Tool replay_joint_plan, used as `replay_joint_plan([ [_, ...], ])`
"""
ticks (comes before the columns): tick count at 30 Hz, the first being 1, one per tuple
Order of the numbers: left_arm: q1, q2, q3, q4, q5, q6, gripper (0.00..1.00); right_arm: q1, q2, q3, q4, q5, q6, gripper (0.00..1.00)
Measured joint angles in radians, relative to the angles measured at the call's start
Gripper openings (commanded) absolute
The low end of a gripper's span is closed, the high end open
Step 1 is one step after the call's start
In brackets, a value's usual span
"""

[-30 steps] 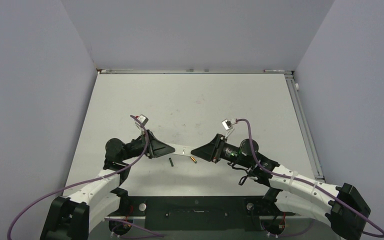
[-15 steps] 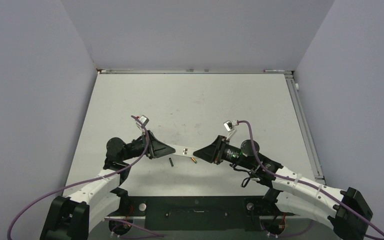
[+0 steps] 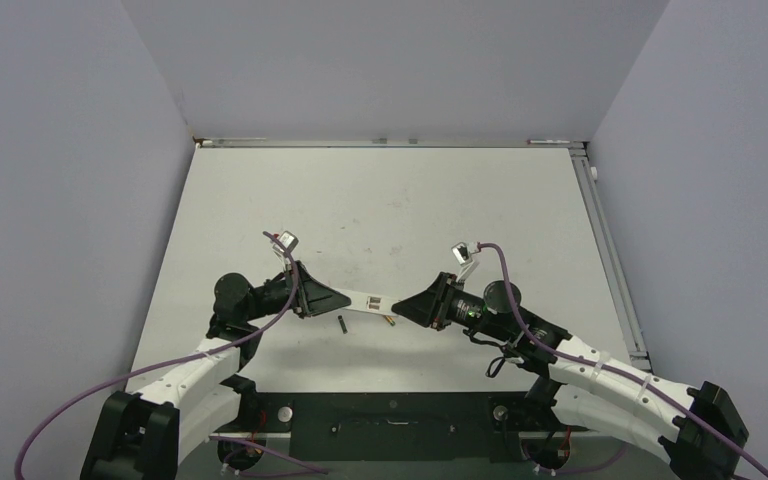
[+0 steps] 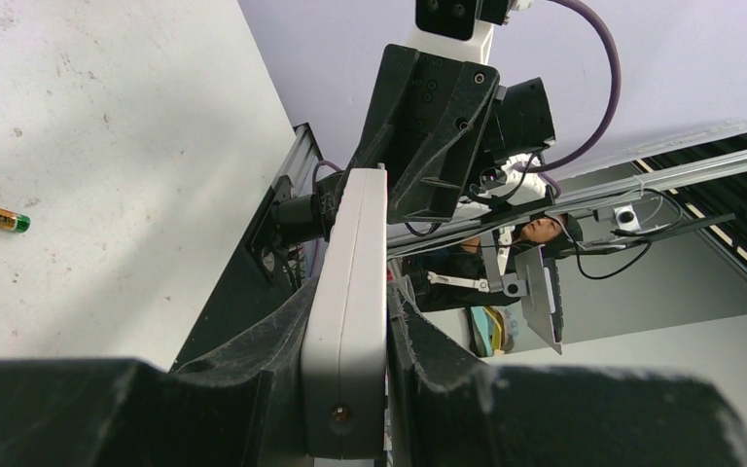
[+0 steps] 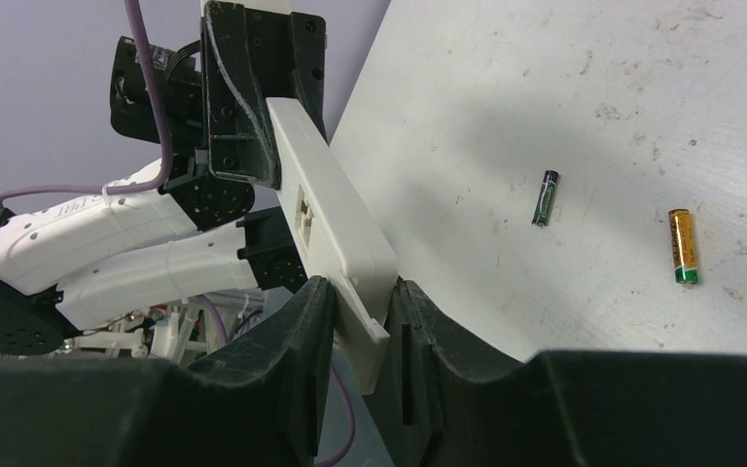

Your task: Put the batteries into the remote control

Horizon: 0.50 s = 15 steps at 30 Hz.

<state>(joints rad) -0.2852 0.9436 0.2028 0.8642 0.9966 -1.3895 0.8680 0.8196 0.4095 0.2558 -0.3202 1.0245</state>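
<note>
The slim white remote control (image 3: 372, 303) hangs above the table between both arms. My left gripper (image 3: 345, 299) is shut on its left end, and my right gripper (image 3: 401, 308) is shut on its right end. In the left wrist view the remote control (image 4: 360, 233) stands edge-on between the pads of my left gripper (image 4: 350, 321). The right wrist view shows the remote control (image 5: 326, 204) with a recessed opening on its face, and a thin white plate sticking out at its end inside my right gripper (image 5: 360, 304). A blackish battery (image 3: 342, 323) and a copper-gold battery (image 3: 387, 321) lie on the table below.
The batteries lie loose and apart, the blackish battery (image 5: 545, 197) left of the gold battery (image 5: 682, 246). The white table (image 3: 380, 200) is walled on three sides, with a metal rail (image 3: 610, 250) along its right edge. Purple cables trail from both wrists.
My right gripper has drawn back slightly to the right and nearer. Two dark slots now show on the remote between the grippers. The left arm has not moved.
</note>
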Motion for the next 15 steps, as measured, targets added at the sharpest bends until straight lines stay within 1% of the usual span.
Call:
replay_joint_plan([
  [15,0.012,0.006,0.0,-0.079,-0.032,0.04,0.0,-0.005,-0.04,0.01,-0.027,0.009,-0.026,0.08],
])
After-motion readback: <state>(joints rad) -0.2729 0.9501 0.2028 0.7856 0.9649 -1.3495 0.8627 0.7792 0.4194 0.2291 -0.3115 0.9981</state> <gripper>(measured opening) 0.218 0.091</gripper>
